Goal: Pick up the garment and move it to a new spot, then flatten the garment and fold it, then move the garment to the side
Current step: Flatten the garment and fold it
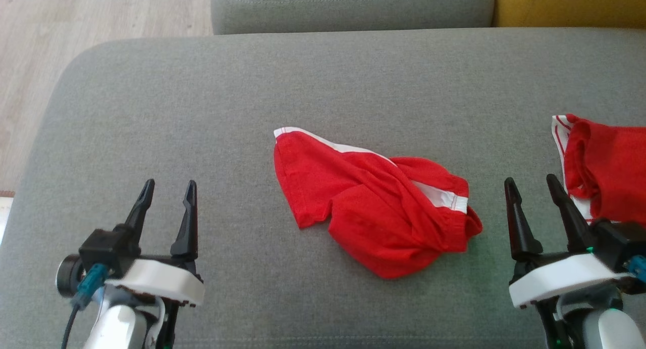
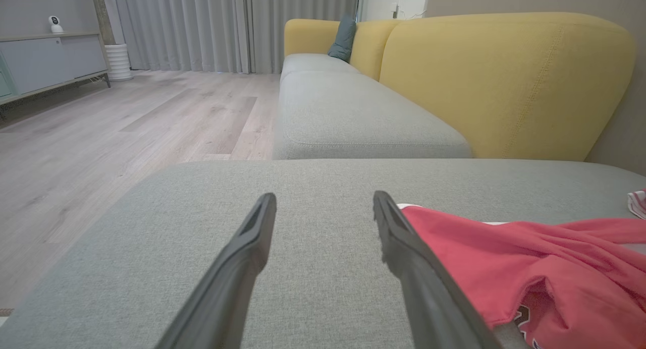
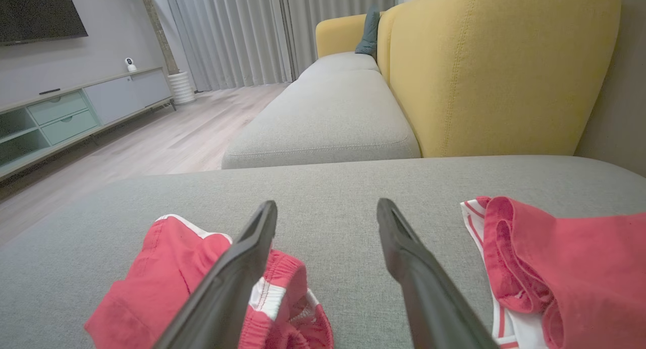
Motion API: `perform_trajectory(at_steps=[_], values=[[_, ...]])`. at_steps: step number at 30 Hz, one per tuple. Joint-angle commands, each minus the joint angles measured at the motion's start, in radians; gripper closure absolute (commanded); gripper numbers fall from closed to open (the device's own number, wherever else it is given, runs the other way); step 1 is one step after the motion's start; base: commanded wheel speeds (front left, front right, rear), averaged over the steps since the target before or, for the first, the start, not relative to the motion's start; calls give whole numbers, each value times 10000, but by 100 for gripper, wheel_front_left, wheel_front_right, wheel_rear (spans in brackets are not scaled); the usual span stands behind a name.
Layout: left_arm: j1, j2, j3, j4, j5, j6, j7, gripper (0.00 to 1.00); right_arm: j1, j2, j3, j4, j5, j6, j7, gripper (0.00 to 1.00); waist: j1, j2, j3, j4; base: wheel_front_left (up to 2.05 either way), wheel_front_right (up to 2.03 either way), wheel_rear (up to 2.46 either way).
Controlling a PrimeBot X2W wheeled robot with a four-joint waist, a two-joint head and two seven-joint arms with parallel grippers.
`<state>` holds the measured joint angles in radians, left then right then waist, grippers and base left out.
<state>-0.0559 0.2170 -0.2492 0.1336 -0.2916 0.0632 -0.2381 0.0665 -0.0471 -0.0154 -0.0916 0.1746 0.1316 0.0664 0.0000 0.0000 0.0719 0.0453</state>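
Watching through the head camera, I am seeing the crumpled red cloth garment with white trim [image 1: 373,208] lying in a loose heap on the wide grey fabric sofa cushion [image 1: 202,102], well in from its rounded left edge and roughly halfway between its near and far edges. One leg is spreading flat toward the far left, while the rest is bunching up on itself. My left gripper [image 1: 170,183] is sitting toward the near left corner, well apart from the garment, with its two dark fingers standing spread and nothing between them. My right gripper [image 1: 531,180] is sitting to the garment's right, near it but not touching, with its fingers likewise spread wide and empty. A second bunched red garment with a white striped band [image 1: 605,172] is lying further right on the cushion, just beside the right gripper's outer finger. Whether either gripper is touching the cushion, I cannot tell.
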Motion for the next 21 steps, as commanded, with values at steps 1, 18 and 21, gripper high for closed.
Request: perform_trajectory(at_steps=[1, 18, 21], values=[[-416, 238, 317, -312, 65, 62, -13, 0, -439, -49, 180, -423, -58, -9, -1, 0, 0, 0, 19, -1, 0, 0, 0], [-2540, -816, -1271, 1045, -453, -1156, 1664, 0, -887, -35, 326, -476, -128, -9, 20, 0, 0, 0, 1033, -427, 0, 0, 0], [-3054, -1007, -1488, 1950, -717, -1370, 2230, 0, -991, -34, 381, -465, -116, -9, 11, 0, 0, 0, 1285, -624, 0, 0, 0]])
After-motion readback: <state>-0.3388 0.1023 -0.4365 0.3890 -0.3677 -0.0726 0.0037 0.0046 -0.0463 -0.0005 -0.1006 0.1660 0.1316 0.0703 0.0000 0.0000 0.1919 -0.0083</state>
